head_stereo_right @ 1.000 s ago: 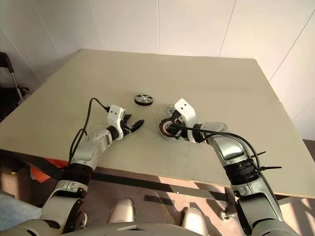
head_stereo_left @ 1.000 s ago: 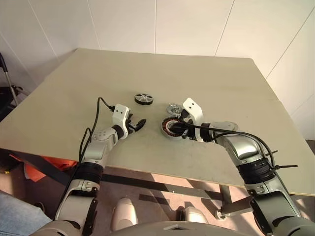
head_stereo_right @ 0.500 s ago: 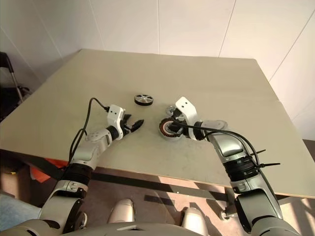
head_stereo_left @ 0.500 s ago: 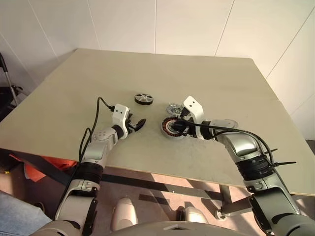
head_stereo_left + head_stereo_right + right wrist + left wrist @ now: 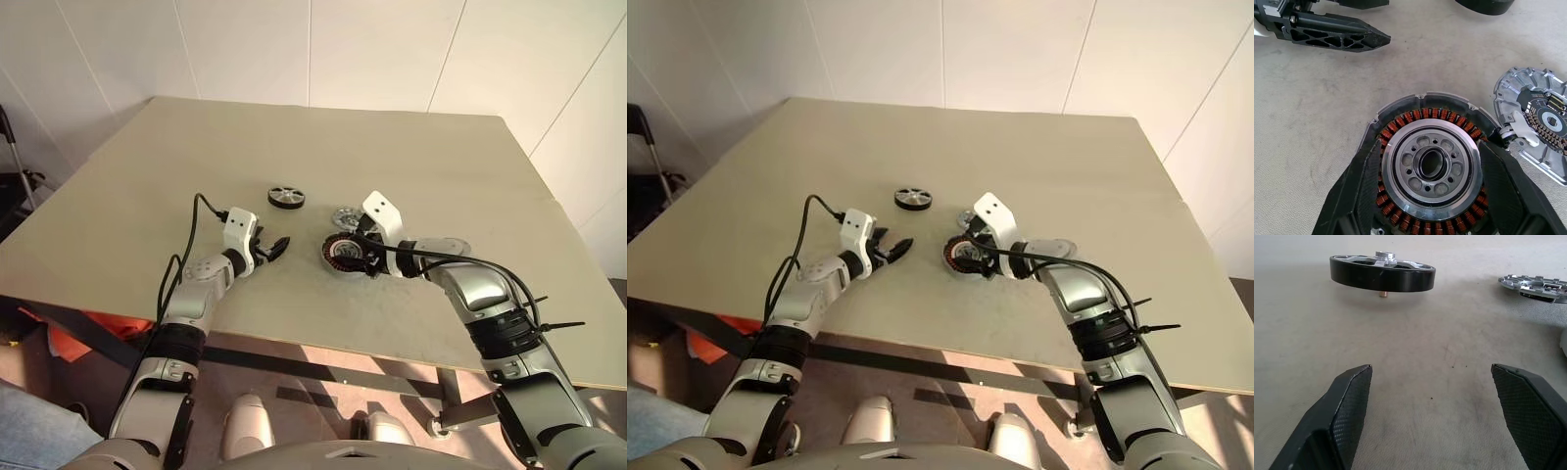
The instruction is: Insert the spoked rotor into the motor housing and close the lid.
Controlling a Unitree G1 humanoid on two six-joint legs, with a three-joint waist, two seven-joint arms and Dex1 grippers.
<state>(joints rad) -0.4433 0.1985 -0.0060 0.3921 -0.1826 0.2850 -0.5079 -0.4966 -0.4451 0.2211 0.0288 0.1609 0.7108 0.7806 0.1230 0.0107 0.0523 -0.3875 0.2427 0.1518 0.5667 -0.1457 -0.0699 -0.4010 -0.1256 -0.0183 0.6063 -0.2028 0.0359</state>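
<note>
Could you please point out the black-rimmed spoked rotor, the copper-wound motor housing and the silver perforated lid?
Black-rimmed spoked rotor (image 5: pixel 1382 275): left wrist view, black outer rim.
Copper-wound round motor housing (image 5: pixel 1431 164): right wrist view, silver centre ring.
Silver perforated metal lid (image 5: pixel 1535 122): right wrist view, inner face.

Looks like a bare robotics test room: plain white panelled walls (image 5: pixel 392 49), one big beige counter (image 5: pixel 411 166) on metal legs, loose motor parts (image 5: pixel 286 197) laid out on it.
</note>
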